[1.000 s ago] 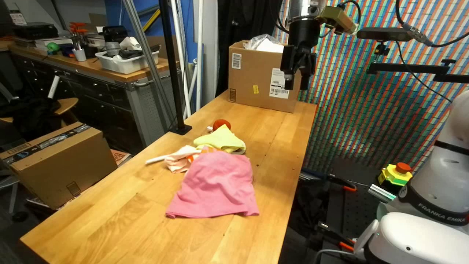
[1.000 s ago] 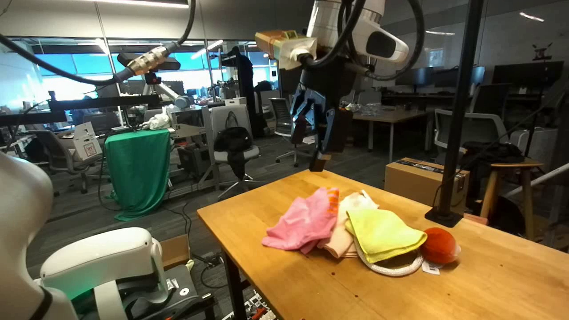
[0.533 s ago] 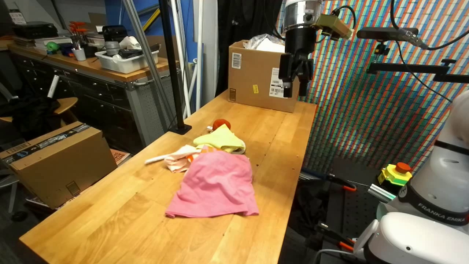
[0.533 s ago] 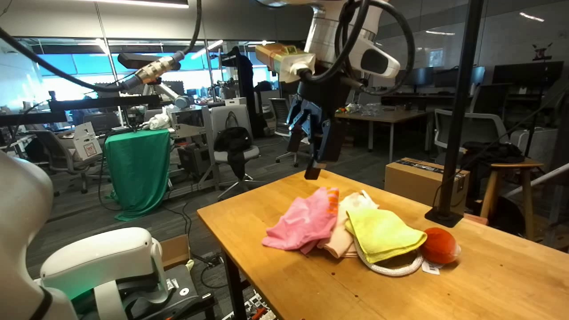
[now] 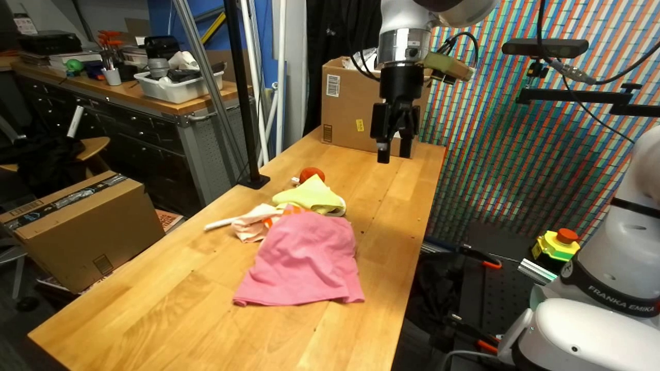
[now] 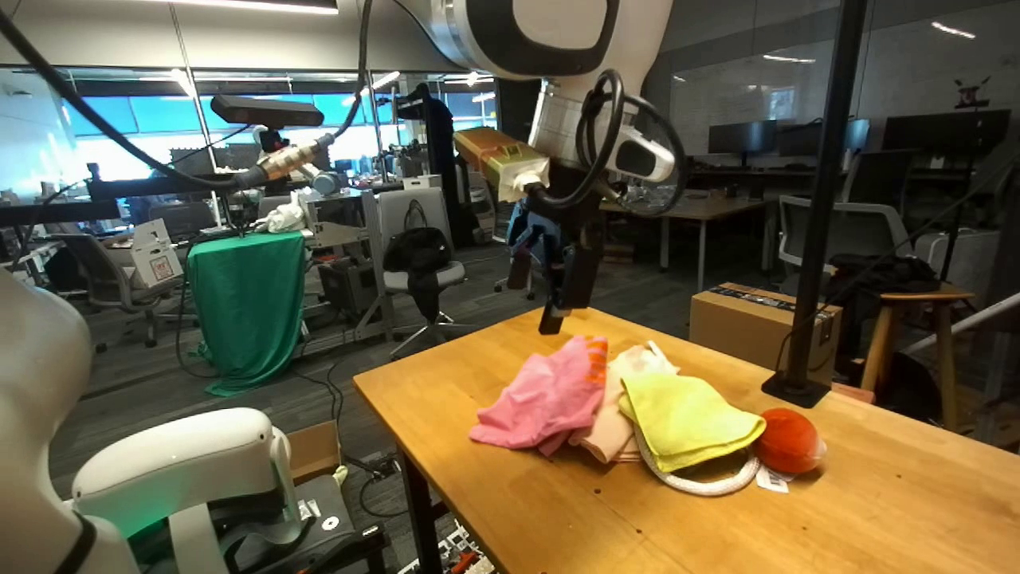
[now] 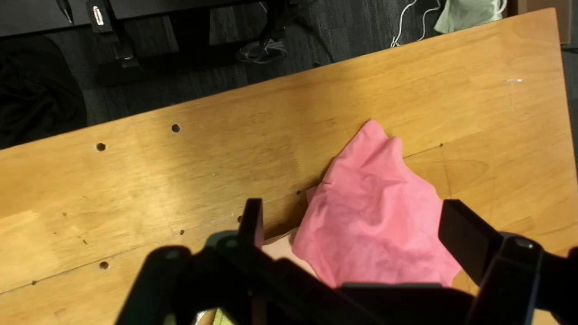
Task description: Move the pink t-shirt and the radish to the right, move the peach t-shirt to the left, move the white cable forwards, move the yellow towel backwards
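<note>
The pink t-shirt [image 5: 309, 263] lies crumpled on the table, partly over the peach t-shirt [image 6: 610, 434]. The yellow towel [image 6: 689, 418] lies folded beside and partly on the peach t-shirt. The white cable [image 6: 705, 485] loops out from under the towel; an end [image 5: 219, 224] also shows past the peach t-shirt. The red radish [image 6: 787, 441] touches or nearly touches the towel. My gripper [image 5: 394, 153] is open and empty, in the air above the table. In the wrist view the pink t-shirt [image 7: 375, 212] shows below and between the fingers [image 7: 352, 216]. The radish is out of the wrist view.
A large cardboard box [image 5: 356, 111] stands on the table's far end in an exterior view. A black pole [image 6: 817, 239] rises from a base on the table's edge. The wooden table [image 5: 170, 309] carries all the task's things. Another carton [image 6: 717, 327] lies off the table.
My gripper has moved down in both exterior views and to the left, lower above the table. It has stayed open. The cloths, cable and radish have not moved.
</note>
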`<state>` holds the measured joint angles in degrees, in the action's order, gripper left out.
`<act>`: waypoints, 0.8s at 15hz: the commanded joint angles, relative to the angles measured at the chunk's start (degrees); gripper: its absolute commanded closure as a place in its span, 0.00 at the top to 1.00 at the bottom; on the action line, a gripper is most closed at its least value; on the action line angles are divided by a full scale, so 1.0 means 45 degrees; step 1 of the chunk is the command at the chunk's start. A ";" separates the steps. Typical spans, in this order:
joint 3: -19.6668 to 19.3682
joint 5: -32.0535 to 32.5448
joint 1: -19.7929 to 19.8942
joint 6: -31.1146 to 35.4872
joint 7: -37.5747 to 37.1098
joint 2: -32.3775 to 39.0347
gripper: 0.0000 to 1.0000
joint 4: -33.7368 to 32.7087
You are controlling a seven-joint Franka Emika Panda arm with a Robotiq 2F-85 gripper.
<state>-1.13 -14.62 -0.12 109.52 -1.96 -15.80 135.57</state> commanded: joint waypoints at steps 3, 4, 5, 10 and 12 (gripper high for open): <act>0.0413 -0.0623 -0.0409 0.1259 -0.0050 0.0738 1.00 0.0241; 0.0471 -0.0661 -0.0464 0.1414 -0.0030 0.0876 1.00 0.0265; 0.0544 -0.0700 -0.0540 0.1548 -0.0023 0.1062 1.00 0.0259; 0.0884 -0.0787 -0.0838 0.1927 -0.0063 0.2113 1.00 0.0054; 0.1021 -0.0783 -0.0963 0.2145 -0.0030 0.2513 1.00 -0.0016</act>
<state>2.62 -17.10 -3.72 117.47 -1.97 -7.20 136.94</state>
